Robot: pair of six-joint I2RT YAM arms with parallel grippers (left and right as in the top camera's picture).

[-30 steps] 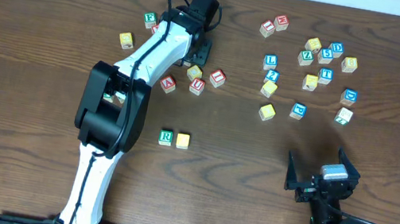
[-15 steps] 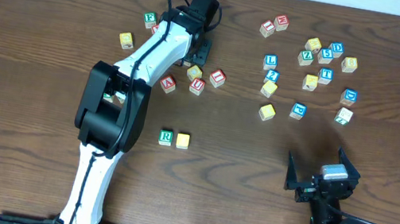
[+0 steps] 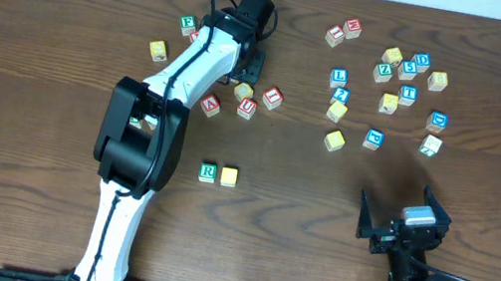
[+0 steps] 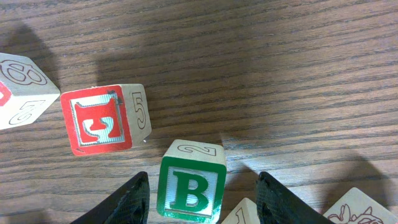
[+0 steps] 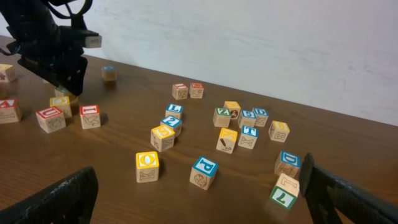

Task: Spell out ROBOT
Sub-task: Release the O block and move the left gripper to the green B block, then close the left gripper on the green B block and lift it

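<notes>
A green-faced B cube (image 4: 191, 186) stands on the table between my left gripper's (image 4: 202, 202) black fingers (image 4: 134, 200), with a gap showing on each side, wider on the right. The gripper is open and low over the table at the back (image 3: 245, 65), where it hides the B cube from overhead. A green R cube (image 3: 208, 171) and a yellow cube (image 3: 229, 175) sit side by side mid-table. A yellow O cube (image 5: 147, 163) and a blue T cube (image 5: 248, 132) lie in the right cluster. My right gripper (image 3: 401, 223) rests open at the front right, holding nothing.
A red-lettered cube (image 4: 99, 118) and a numbered cube (image 4: 18, 87) lie left of the B; two pale cubes (image 4: 245, 213) crowd its right side. Red cubes (image 3: 247, 108) sit near the left gripper. Several mixed cubes (image 3: 402, 74) are scattered at the back right.
</notes>
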